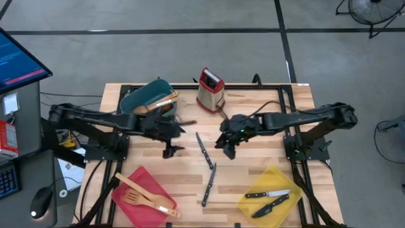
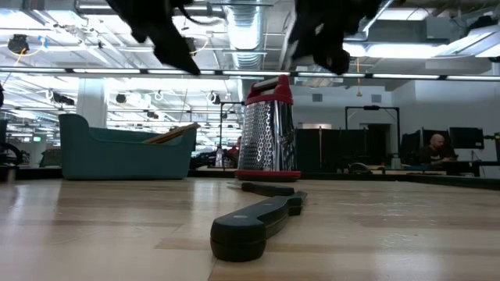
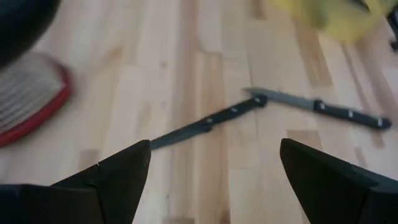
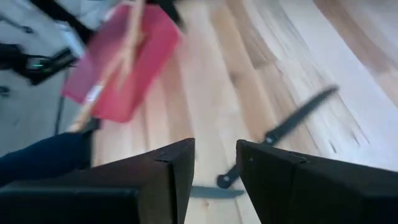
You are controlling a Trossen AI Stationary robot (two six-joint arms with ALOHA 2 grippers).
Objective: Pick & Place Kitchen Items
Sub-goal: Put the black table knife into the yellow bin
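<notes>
Two black-handled knives lie flat on the table's middle, one farther (image 1: 204, 151) and one nearer (image 1: 209, 185). Both also show in the left wrist view (image 3: 208, 124) (image 3: 323, 107). My left gripper (image 1: 169, 151) (image 3: 214, 146) hovers open and empty to the left of the farther knife. My right gripper (image 1: 228, 149) (image 4: 216, 146) hovers to that knife's right, its fingers a little apart and empty. In the low view both grippers hang well above the table.
A teal bin (image 1: 150, 99) holding wooden utensils stands at the far left, with a red-topped grater (image 1: 210, 90) beside it. A red bin (image 1: 140, 193) with wooden spatulas sits near left. A yellow bin (image 1: 269, 197) with two knives sits near right.
</notes>
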